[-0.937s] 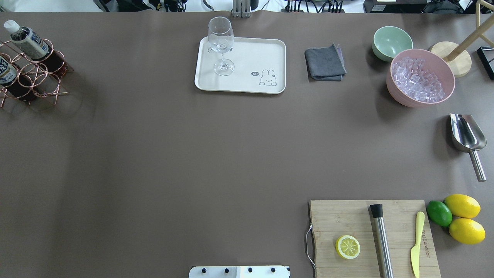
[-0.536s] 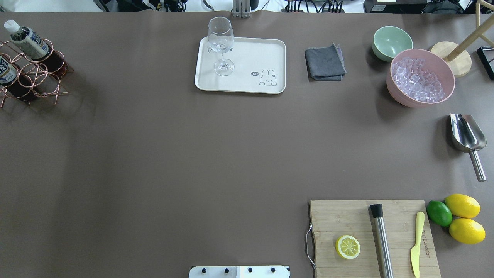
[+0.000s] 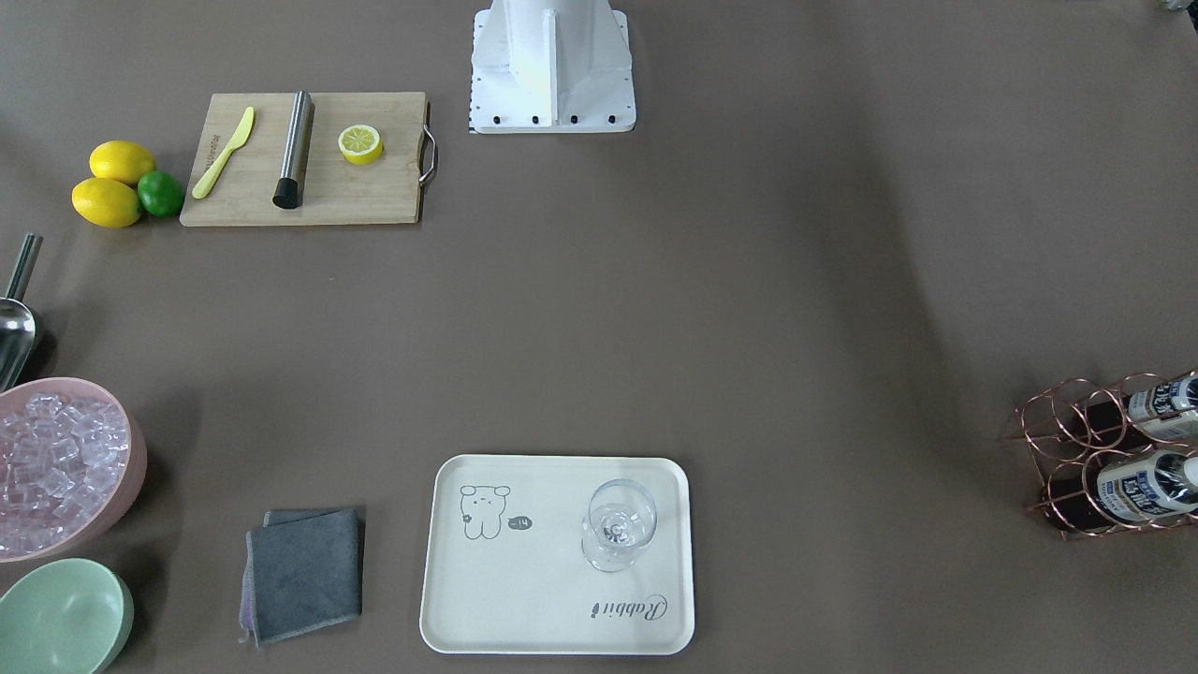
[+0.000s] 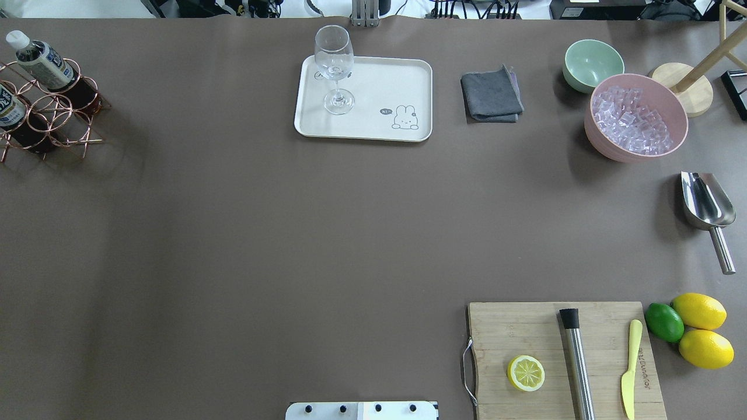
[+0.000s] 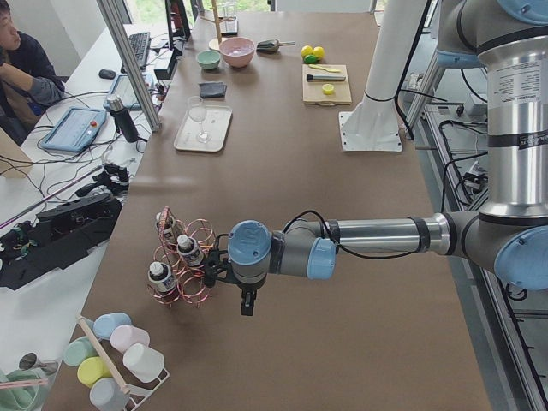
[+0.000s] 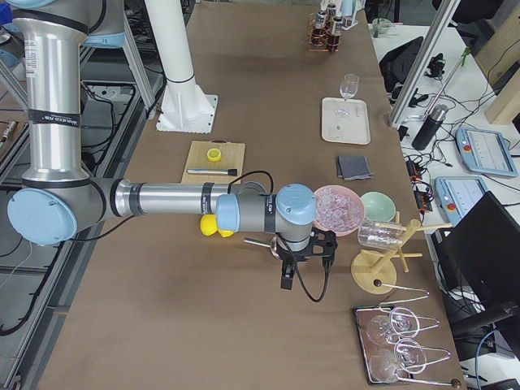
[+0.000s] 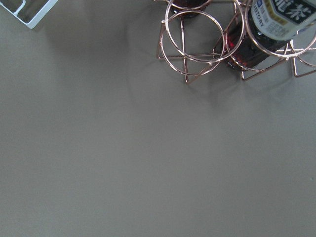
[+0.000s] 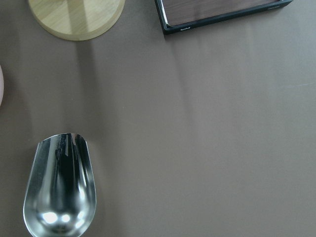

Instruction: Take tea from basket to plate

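Observation:
The copper wire basket (image 4: 52, 111) stands at the table's far left, but at the right in the front-facing view (image 3: 1058, 412). Tea bottles (image 4: 41, 58) with dark drink and white caps stand in its cells; one shows in the left wrist view (image 7: 276, 24). The cream plate (image 4: 379, 81) lies at the far middle and carries a stemmed glass (image 4: 334, 64). My left gripper (image 5: 247, 308) hangs above the table right beside the basket (image 5: 201, 231); it is open. My right gripper (image 6: 286, 280) hangs near the scoop; it is also open.
A pink bowl of ice (image 4: 636, 116), a green bowl (image 4: 592, 61), a grey cloth (image 4: 491, 93) and a wooden stand (image 4: 683, 87) sit at the far right. A metal scoop (image 4: 703, 201) lies at the right edge. A cutting board (image 4: 525, 332) with half a lemon, muddler and knife is near right.

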Controlling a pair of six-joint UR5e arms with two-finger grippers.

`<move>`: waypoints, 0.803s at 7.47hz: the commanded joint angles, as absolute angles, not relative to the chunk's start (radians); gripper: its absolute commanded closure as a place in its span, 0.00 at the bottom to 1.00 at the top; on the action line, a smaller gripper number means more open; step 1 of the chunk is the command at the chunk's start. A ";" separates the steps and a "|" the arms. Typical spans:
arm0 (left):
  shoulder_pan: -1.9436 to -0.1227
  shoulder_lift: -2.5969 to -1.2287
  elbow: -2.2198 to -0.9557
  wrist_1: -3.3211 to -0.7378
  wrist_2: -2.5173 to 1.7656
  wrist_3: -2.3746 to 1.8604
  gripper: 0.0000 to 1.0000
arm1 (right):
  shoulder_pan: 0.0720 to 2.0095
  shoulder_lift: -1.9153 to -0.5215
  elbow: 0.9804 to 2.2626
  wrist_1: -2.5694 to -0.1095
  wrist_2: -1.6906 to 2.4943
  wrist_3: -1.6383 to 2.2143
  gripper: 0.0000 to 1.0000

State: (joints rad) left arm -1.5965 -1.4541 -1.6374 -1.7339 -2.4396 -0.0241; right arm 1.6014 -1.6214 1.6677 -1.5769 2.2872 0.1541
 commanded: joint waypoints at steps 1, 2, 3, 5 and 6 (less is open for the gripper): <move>-1.594 -1.506 -1.658 -1.730 -2.431 0.155 0.02 | 1.601 -1.621 1.670 -1.577 2.287 0.155 0.00; -1.600 -1.537 -1.655 -1.729 -2.427 0.287 0.02 | 1.601 -1.621 1.671 -1.577 2.287 0.155 0.00; -1.603 -1.557 -1.655 -1.729 -2.422 0.404 0.02 | 1.601 -1.621 1.671 -1.577 2.287 0.155 0.00; -1.612 -1.623 -1.655 -1.671 -2.372 0.614 0.03 | 1.601 -1.621 1.671 -1.577 2.287 0.155 0.00; -1.624 -1.690 -1.651 -1.567 -2.356 0.759 0.03 | 1.601 -1.621 1.671 -1.577 2.287 0.155 0.00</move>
